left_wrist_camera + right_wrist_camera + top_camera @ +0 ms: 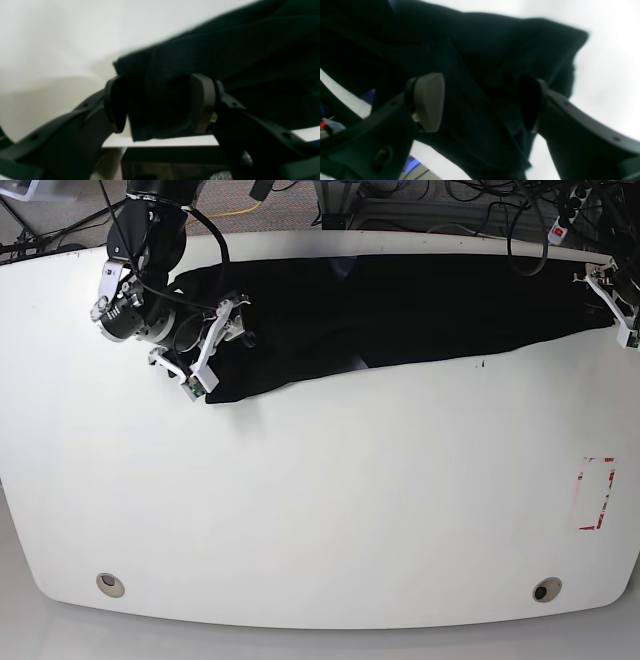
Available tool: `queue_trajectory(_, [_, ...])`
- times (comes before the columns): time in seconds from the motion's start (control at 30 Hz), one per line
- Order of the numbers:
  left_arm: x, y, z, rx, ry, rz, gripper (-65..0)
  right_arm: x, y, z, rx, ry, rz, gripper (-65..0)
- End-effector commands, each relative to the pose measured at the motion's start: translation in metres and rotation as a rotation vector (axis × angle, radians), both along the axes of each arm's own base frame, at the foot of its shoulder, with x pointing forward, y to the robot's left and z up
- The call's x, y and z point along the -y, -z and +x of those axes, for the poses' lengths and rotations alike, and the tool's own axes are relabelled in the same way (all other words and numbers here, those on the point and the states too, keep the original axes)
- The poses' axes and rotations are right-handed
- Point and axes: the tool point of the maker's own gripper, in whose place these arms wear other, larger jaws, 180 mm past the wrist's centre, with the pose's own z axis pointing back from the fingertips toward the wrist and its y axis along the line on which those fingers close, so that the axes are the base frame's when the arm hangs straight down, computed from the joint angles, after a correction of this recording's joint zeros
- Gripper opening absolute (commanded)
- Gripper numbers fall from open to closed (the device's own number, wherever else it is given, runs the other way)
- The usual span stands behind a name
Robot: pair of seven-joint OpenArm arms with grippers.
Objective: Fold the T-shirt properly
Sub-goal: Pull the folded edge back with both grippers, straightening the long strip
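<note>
The black T-shirt (400, 305) lies stretched in a long band across the far part of the white table. My right gripper (212, 348) is at its left end, jaws wide apart with cloth between them. In the right wrist view the gripper (480, 102) straddles bunched black cloth (482, 50). My left gripper (615, 305) is at the shirt's right end by the table edge. In the left wrist view it (160, 107) is open around a folded edge of the cloth (225, 50). No print or label shows.
The white table (320, 510) stretches toward the near side. A red tape rectangle (597, 493) is marked at the right. Two round holes (111, 584) (546, 589) sit near the front edge. Cables and a power strip lie beyond the far edge.
</note>
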Motion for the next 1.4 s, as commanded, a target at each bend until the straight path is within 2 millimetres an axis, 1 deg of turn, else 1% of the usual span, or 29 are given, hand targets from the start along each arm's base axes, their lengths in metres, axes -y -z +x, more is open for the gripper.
queue_trajectory(0.0, [-0.011, -0.006, 0.002, 0.003, 0.003, 0.041, -31.1, -0.003, 0.003, 0.007, -0.002, 0.003, 0.036, -20.6])
queue_trajectory(0.07, [-0.015, -0.006, 0.001, -0.001, 0.003, 0.063, -31.1, -0.003, 0.014, 0.005, -0.044, 0.008, 0.053, -20.8])
queue_trajectory(0.17, [-0.016, -0.007, 0.002, 0.011, 0.007, 0.073, -31.1, -0.004, 0.026, 0.004, -0.074, 0.017, 0.077, -20.8])
queue_trajectory(0.3, [-0.017, -0.011, 0.004, 0.031, 0.004, 0.071, -31.4, 0.0, 0.044, 0.001, -0.104, -0.006, 0.029, -20.8])
queue_trajectory(0.37, [-0.023, -0.021, 0.006, 0.054, -0.009, 0.096, -33.9, 0.0, 0.047, 0.002, -0.09, -0.015, 0.006, -20.8])
queue_trajectory(0.43, [-0.026, -0.028, 0.008, 0.072, -0.012, 0.111, -37.8, 0.005, 0.052, 0.002, -0.095, -0.012, -0.024, -20.8])
queue_trajectory(0.5, [-0.026, -0.034, 0.01, 0.087, -0.009, 0.121, -39.4, 0.01, 0.057, 0.0, -0.11, -0.003, -0.042, -20.8])
queue_trajectory(0.53, [-0.031, -0.042, 0.013, 0.096, 0.0, 0.144, -39.7, 0.012, 0.06, 0.0, -0.116, -0.001, -0.05, -20.8])
queue_trajectory(0.67, [-0.045, -0.061, 0.02, 0.099, 0.033, 0.209, -39.7, 0.013, 0.06, 0.004, -0.098, 0.009, -0.051, -20.8])
queue_trajectory(0.77, [-0.05, -0.07, 0.022, 0.104, 0.041, 0.235, -39.7, 0.013, 0.06, 0.005, -0.094, 0.008, -0.048, -20.8])
queue_trajectory(0.83, [-0.053, -0.071, 0.02, 0.093, 0.044, 0.244, -39.7, 0.012, 0.058, 0.005, -0.09, 0.006, -0.049, -20.8])
queue_trajectory(0.93, [-0.05, -0.066, 0.014, 0.059, 0.038, 0.218, -39.7, 0.01, 0.058, 0.006, -0.088, 0.005, -0.043, -20.8])
queue_trajectory(1.03, [-0.037, -0.059, 0.013, 0.058, 0.043, 0.149, -39.7, 0.008, 0.057, 0.006, -0.085, 0.003, -0.037, -20.8])
queue_trajectory(1.07, [-0.032, -0.054, 0.011, 0.06, 0.037, 0.124, -39.7, 0.008, 0.057, 0.006, -0.085, 0.003, -0.037, -20.8])
queue_trajectory(1.13, [-0.023, -0.042, 0.006, 0.052, 0.02, 0.087, -39.7, 0.009, 0.057, 0.006, -0.086, 0.003, -0.039, -20.8])
queue_trajectory(1.17, [-0.022, -0.038, 0.003, 0.041, 0.014, 0.088, -39.7, 0.009, 0.057, 0.006, -0.086, 0.003, -0.04, -20.8])
queue_trajectory(1.23, [-0.019, -0.024, -0.005, -0.012, 0.011, 0.104, -39.7, 0.009, 0.057, 0.006, -0.086, 0.003, -0.04, -20.8])
queue_trajectory(1.3, [-0.015, -0.007, -0.014, -0.067, 0.009, 0.098, -39.7, 0.01, 0.057, 0.006, -0.085, 0.004, -0.044, -20.8])
queue_trajectory(1.37, [-0.015, 0.008, -0.024, -0.119, -0.005, 0.087, -39.7, 0.01, 0.057, 0.006, -0.085, 0.004, -0.046, -20.8])
